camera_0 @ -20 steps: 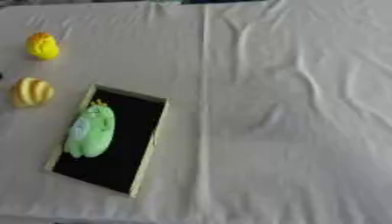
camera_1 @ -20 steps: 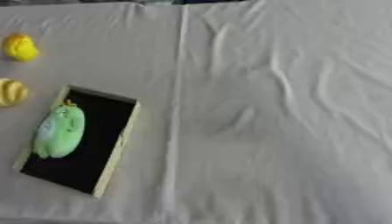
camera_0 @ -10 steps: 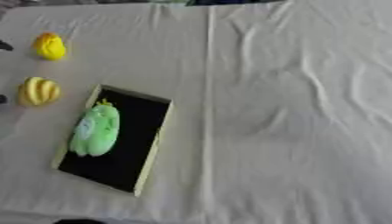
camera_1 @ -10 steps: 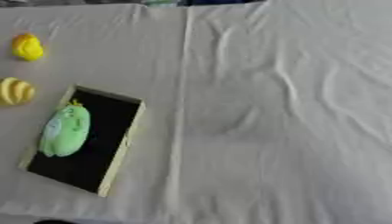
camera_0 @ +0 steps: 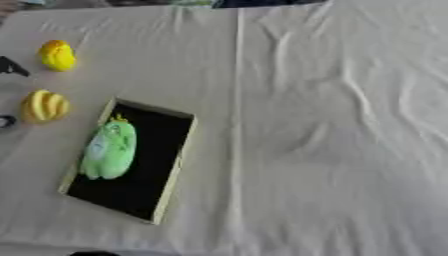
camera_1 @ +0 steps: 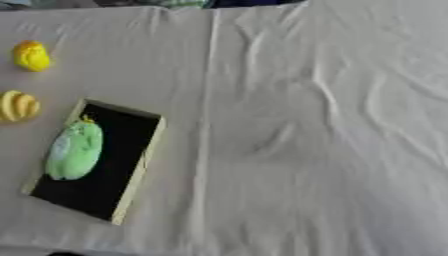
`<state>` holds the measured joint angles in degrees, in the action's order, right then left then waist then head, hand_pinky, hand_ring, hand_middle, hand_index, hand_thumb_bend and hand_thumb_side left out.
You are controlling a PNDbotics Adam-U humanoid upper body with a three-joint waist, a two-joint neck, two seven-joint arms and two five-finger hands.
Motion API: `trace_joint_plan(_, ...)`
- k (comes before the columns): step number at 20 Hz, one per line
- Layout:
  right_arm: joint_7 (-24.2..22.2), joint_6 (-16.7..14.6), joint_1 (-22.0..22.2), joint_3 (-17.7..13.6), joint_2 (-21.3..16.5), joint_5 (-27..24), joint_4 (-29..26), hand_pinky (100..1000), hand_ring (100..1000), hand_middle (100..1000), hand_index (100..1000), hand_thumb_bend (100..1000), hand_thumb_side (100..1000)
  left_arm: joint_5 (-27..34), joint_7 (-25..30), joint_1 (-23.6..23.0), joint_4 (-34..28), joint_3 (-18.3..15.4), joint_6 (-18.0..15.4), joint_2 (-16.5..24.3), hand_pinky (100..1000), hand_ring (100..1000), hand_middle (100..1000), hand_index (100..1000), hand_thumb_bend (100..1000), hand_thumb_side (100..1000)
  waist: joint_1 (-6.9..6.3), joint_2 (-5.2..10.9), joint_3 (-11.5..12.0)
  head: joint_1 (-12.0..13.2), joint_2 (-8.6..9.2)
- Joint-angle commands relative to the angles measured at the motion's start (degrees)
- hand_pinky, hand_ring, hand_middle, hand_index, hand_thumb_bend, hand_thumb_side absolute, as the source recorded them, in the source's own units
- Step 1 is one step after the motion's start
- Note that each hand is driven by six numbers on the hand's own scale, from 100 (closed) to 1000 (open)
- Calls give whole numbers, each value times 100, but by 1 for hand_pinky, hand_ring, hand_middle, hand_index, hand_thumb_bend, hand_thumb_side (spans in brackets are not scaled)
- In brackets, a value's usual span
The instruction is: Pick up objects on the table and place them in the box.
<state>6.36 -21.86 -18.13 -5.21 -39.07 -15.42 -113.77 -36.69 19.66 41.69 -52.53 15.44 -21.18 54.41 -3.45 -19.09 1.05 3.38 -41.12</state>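
shallow black box with pale wooden rim (camera_0: 178, 160), soft green toy (camera_0: 108, 150) inside, two yellow toys (camera_0: 57, 55) (camera_0: 44, 105) just left, dark left hand (camera_0: 10, 66) at edge, fingers can't tell

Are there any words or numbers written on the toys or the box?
None can be read: the green toy, the black box, the yellow toy, the banana-like toy and the tablecloth show no words, numbers or signs.
Dark bits at the left edge are too little to tell.
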Motion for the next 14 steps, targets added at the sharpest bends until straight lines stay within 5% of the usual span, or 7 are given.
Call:
trace_joint_plan(1,6,27,-34,-40,-76,-57,-82,979,838,666,842,100,527,-52,262,215,362,-188,-250,23,912,883,853,904,463,100,-16,86,-12,19,16)
trace_joint_plan(9,-51,70,-37,-16,-30,-92,-82,982,837,662,841,100,527,-153,930,584,972,-436,-531,-347,877,848,806,875,378,100,-38,59,-62,18,25)
trace_joint_plan(14,-92,93,-10,-3,-3,-112,-82,984,836,659,840,100,526,-175,1295,729,853,-594,-362,-399,766,706,618,720,237,100,-40,59,-60,27,11)
